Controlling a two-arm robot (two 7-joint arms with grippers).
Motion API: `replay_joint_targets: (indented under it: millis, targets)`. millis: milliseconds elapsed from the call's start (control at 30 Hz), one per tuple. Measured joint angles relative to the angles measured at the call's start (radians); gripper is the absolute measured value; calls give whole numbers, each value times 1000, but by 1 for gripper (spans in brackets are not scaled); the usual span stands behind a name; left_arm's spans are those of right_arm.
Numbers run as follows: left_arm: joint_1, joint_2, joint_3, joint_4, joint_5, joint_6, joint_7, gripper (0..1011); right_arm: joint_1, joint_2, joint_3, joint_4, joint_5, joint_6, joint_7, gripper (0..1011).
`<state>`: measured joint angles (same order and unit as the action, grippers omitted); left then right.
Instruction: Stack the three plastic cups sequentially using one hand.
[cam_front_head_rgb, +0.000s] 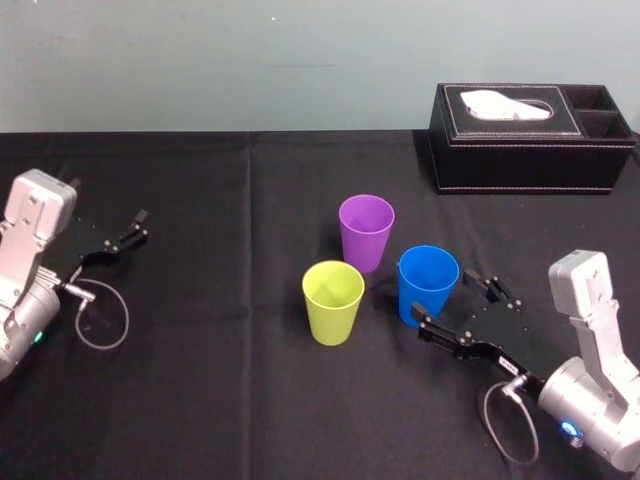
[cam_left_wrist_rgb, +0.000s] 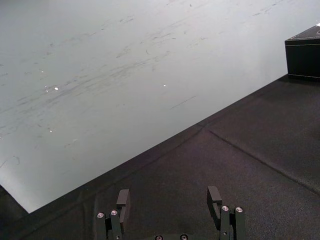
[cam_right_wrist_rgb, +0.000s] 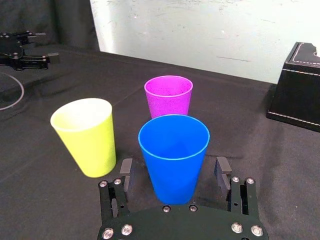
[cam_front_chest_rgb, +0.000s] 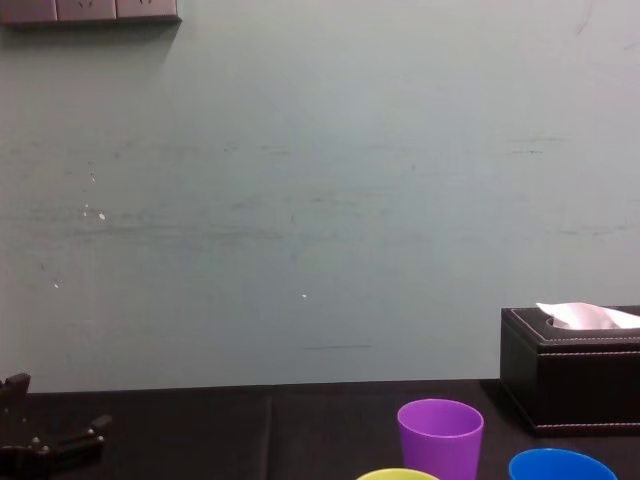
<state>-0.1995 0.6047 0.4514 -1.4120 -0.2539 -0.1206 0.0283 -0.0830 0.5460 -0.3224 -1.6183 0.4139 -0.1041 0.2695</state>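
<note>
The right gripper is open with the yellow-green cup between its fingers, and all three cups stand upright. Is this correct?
No. The right wrist view shows the blue cup between the open fingers of the right gripper; the yellow-green cup stands beside it. All three stand upright. The left gripper idles far left.

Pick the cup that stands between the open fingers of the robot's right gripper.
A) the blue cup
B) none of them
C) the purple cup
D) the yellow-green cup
A: in the right wrist view, the right gripper has one open finger on each side of the blue cup, while the purple cup and the yellow-green cup stand clear of it.
</note>
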Motion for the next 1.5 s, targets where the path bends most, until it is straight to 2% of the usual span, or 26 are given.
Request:
replay_joint_targets:
  millis: [700,1133,1500]
  targets:
    - [0,0,0,0,0,0,0,1011,102,-86,2,96,-56,38,44,1003]
    - [0,0,0,0,0,0,0,1011,123,-134,10,128,-77,56,64,1003]
    - [0,0,0,0,0,0,0,1011,123,-135,11,129,-79,56,64,1003]
